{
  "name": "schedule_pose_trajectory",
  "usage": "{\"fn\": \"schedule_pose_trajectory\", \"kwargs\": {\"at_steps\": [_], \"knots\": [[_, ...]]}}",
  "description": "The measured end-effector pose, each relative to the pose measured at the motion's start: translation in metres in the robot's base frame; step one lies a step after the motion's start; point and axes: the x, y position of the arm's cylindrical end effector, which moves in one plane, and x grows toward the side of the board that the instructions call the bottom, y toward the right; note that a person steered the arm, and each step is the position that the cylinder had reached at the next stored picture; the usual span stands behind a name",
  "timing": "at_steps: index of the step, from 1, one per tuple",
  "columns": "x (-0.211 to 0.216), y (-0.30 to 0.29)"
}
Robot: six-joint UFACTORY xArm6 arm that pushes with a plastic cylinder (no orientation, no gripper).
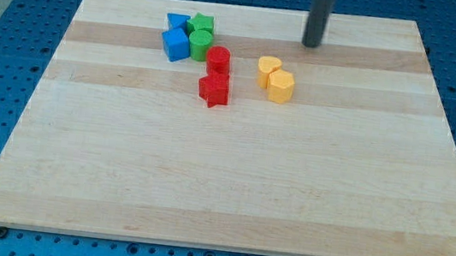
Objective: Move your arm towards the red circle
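The red circle (219, 59) is a short red cylinder in the upper middle of the wooden board (230, 188). A red star (213, 90) lies just below it, touching or nearly so. A green cylinder (201, 43) touches its upper left side. My tip (311, 45) is the lower end of the dark rod near the view's top, well to the right of the red circle and slightly above it. Nothing touches the tip.
A green star (201, 25), a blue triangular block (176, 22) and a blue cube (175, 44) cluster left of the red circle. Two yellow blocks, a heart-like one (268, 66) and a hexagon (280, 87), sit between the tip and the red circle.
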Motion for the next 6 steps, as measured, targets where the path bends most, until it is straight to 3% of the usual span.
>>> {"fn": "schedule_pose_trajectory", "kwargs": {"at_steps": [3, 6], "knots": [[0.027, -0.113], [0.034, -0.112]]}}
